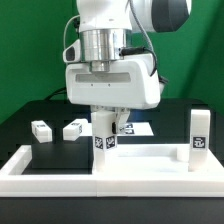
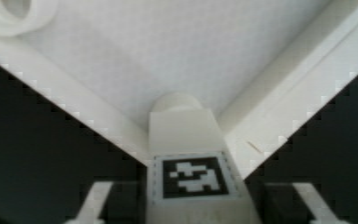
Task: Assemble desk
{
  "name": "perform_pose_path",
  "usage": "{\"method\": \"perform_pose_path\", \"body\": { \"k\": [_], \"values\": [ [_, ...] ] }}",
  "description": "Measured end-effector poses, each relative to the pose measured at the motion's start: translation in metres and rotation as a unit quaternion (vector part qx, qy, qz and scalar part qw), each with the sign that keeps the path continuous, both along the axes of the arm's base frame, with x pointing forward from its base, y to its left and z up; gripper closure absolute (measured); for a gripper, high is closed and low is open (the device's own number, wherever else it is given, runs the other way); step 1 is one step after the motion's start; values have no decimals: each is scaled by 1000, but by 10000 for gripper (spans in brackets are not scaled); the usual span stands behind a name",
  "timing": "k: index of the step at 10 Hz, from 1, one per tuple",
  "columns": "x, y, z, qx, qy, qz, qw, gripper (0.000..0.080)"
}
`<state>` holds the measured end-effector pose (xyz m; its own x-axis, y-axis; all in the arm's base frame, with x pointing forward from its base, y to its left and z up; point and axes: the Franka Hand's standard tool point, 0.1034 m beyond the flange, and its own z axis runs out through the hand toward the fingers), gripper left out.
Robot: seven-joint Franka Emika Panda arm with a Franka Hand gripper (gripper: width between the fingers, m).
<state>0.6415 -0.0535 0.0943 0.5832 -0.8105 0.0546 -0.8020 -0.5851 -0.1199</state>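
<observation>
Exterior view, 9 o'clock of frame: first loose leg (image 1: 41, 129) and second loose leg (image 1: 74, 129) lie flat on the black worktop (image 1: 60, 146), near each other, not touching.

Centre: tool (image 1: 108, 126) points straight down over an upright leg (image 1: 104, 141) standing at the 9 o'clock end of the tabletop (image 1: 145, 159).

Wrist view: fingers (image 2: 101, 200) flank that leg, with a dark gap on each side. The tool is released, gripping nothing.

3 o'clock: far upright leg (image 1: 198, 135) stands at the tabletop's other end.

6 o'clock: long low white wall (image 1: 50, 176) runs along the front.
</observation>
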Motion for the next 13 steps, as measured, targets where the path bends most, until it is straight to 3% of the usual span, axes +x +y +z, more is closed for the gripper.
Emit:
{"method": "perform_pose_path", "body": {
  "k": [3, 4, 6, 9, 13],
  "values": [
    [0, 1, 0, 11, 3, -86, 996, 506],
    [2, 3, -1, 34, 6, -173, 984, 506],
    [7, 8, -1, 71, 16, -319, 945, 506],
    [14, 6, -1, 101, 43, -472, 875, 506],
    [14, 8, 0, 110, 48, -556, 823, 499]
  ]
}}
